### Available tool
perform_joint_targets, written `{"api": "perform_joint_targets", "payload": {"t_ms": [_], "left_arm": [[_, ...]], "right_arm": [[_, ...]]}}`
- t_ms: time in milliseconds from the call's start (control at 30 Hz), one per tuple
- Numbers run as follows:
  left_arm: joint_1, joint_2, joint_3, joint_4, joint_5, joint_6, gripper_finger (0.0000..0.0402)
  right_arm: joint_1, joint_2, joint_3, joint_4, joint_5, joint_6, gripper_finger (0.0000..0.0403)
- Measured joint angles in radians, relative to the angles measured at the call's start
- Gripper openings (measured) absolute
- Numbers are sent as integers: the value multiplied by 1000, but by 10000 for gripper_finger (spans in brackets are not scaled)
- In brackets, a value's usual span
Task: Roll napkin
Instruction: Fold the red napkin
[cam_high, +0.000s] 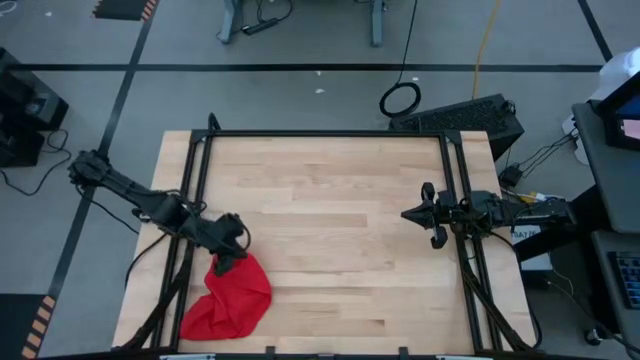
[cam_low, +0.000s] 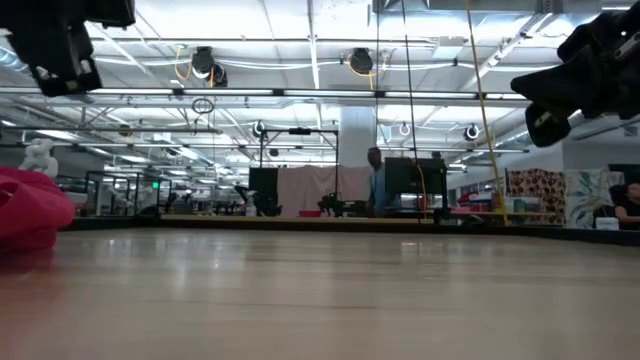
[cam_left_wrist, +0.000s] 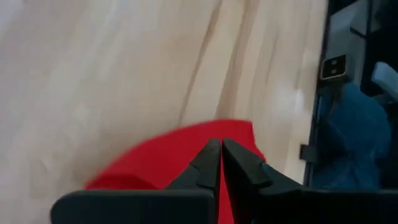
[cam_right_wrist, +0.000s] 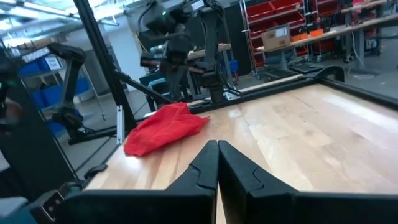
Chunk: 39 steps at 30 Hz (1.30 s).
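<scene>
Napkin (cam_high: 228, 298): bright red, crumpled into a loose heap, lying on the wooden worktop (cam_high: 330, 230) close to its front left corner, right against the black left frame rail. Seen from table height as a soft red mound (cam_low: 30, 208) at the worktop's left edge; seen from the right wrist as a bunched, folded heap (cam_right_wrist: 165, 127) across the boards, near the left rail.

Left gripper (cam_high: 226, 258): poised directly over the napkin's rear edge, fingers pressed together; whether cloth is caught between the tips cannot be told. From its own wrist, two dark fingers (cam_left_wrist: 200, 168) meeting in a thin seam, red cloth (cam_left_wrist: 180, 152) spread just beyond and below the tips, pale wood past that.

Right gripper (cam_high: 412, 214): farther back, near the worktop's right edge about midway along it, well apart from the napkin, fingers shut on nothing, pointing across the boards toward the left side. From its wrist, fingers (cam_right_wrist: 233, 165) closed tight above bare wood.

Beyond the worktop's far edge: open workshop, a person (cam_low: 374, 180) standing beside a dark monitor.
</scene>
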<state>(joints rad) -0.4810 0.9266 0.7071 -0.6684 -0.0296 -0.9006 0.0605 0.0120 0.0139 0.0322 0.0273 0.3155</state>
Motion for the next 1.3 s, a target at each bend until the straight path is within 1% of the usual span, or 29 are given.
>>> {"api": "perform_joint_targets", "payload": {"t_ms": [67,133,200,333,467,567,833,933,1000,1100,1233,1300], "left_arm": [[-38,37,0,-3,2,-41,28],[-70,72,0,-9,0,-93,44],[-90,103,0,-20,-23,-176,67],[-108,152,0,-33,-32,-323,122],[-110,205,0,-35,-46,-373,162],[-111,251,0,-38,-47,-378,173],[-110,351,0,-44,-15,-378,176],[-110,383,0,-44,-15,-377,169],[-110,402,0,-43,-14,-372,151],[-110,432,0,-36,-13,-353,104],[-110,463,0,-13,-8,-314,23],[-110,466,0,-11,-8,-307,11]], "right_arm": [[0,0,0,0,0,20,0],[0,0,0,0,0,24,0],[0,0,0,-4,0,25,0],[0,0,0,-14,-2,43,0],[0,0,0,-14,-3,70,0],[0,0,0,-14,-6,99,0],[0,6,0,-15,-9,138,0],[0,17,0,-15,-9,145,0],[0,28,0,-15,-7,145,0],[0,42,0,-15,-6,145,0],[0,59,0,-15,-5,156,0],[0,66,0,-15,-5,168,0]]}}
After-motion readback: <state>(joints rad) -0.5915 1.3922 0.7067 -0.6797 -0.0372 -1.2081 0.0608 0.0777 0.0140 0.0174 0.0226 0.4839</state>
